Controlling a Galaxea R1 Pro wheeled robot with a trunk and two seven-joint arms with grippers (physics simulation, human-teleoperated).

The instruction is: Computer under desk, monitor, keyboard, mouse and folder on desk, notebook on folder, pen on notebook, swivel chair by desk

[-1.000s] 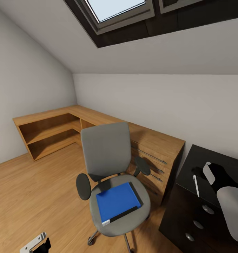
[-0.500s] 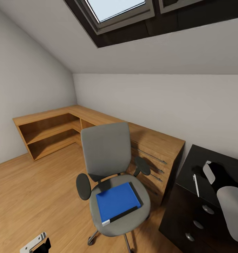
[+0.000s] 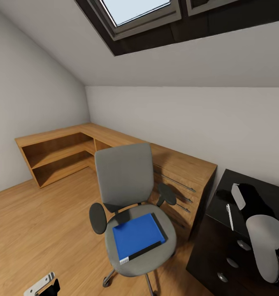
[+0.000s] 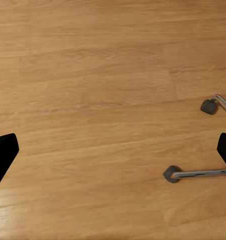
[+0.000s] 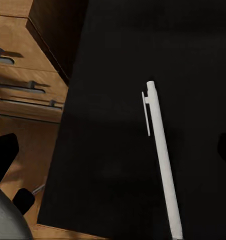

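The slim white plastic pen [image 5: 162, 155] lies flat on the black drawer cabinet [image 3: 222, 197], near the cabinet's end edge that faces the low wooden drawer unit [image 3: 184, 176]. Its long axis runs roughly parallel to that end edge, clip end pointing toward the back wall.

The right tool [image 5: 113, 150] hovers directly above it, its dark fingers [image 5: 3, 155] spread wide with the pen lying between them toward one side, untouched. In the right wrist view the pen runs roughly across the line joining the two fingers, so a straight descent looks likely to bring them onto its narrow sides.

The left tool [image 4: 113, 150] hangs low over the wooden floor [image 4: 93, 100] beside the chrome caster legs [image 4: 193, 173] of the grey upholstered swivel chair [image 3: 127, 181], spread and empty. The bright blue flat folder [image 3: 137, 235] rests on the chair seat, well apart from the pen, so the right arm is plainly the nearer one.
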